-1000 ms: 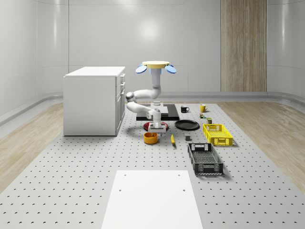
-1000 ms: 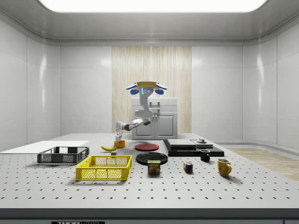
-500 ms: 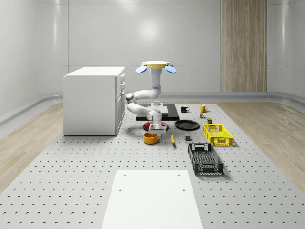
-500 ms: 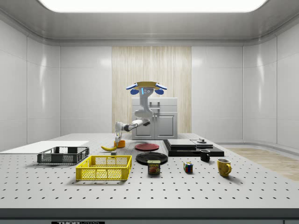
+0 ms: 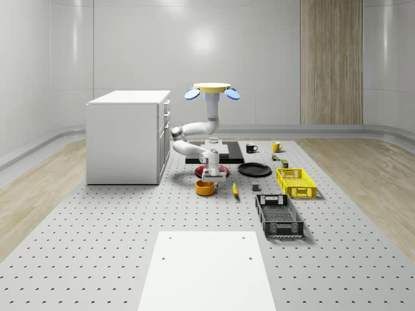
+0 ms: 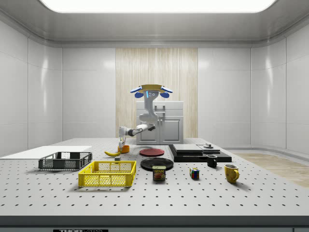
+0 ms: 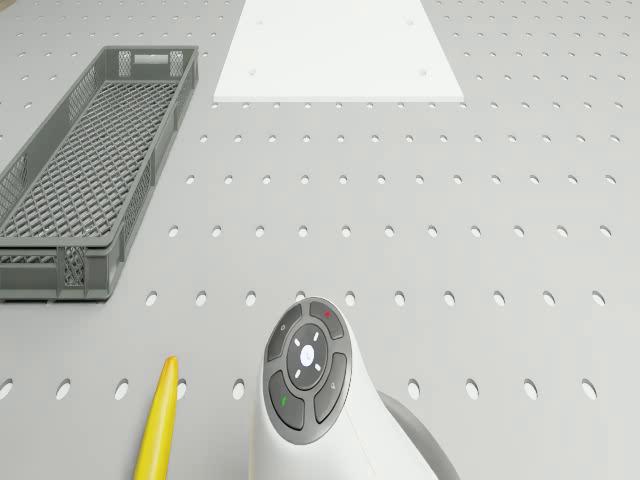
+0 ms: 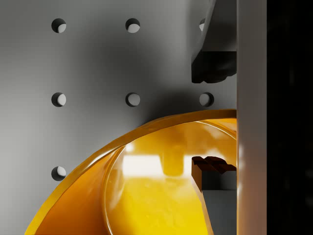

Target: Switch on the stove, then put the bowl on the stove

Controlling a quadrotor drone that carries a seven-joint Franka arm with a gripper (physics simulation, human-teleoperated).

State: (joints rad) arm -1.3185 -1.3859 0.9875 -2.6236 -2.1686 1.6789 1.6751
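Bowl [image 8: 146, 196], glossy orange, its rim between the open fingers [image 8: 212, 66]

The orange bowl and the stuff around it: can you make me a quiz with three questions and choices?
1. Where is the bowl?
A. on the stove
B. on the table, under the gripper
C. inside the yellow basket

2. How many mugs stand on the table?
A. two
B. four
C. none

3. How do the fingers stand at the bowl?
A. both far above it
B. both outside it
C. one inside the rim, one outside

Answers:
1 B: the bowl sits on the table, just below the gripper.
2 A: a black mug and a yellow mug.
3 C: the wrist view shows one finger inside the bowl and the other outside its rim.
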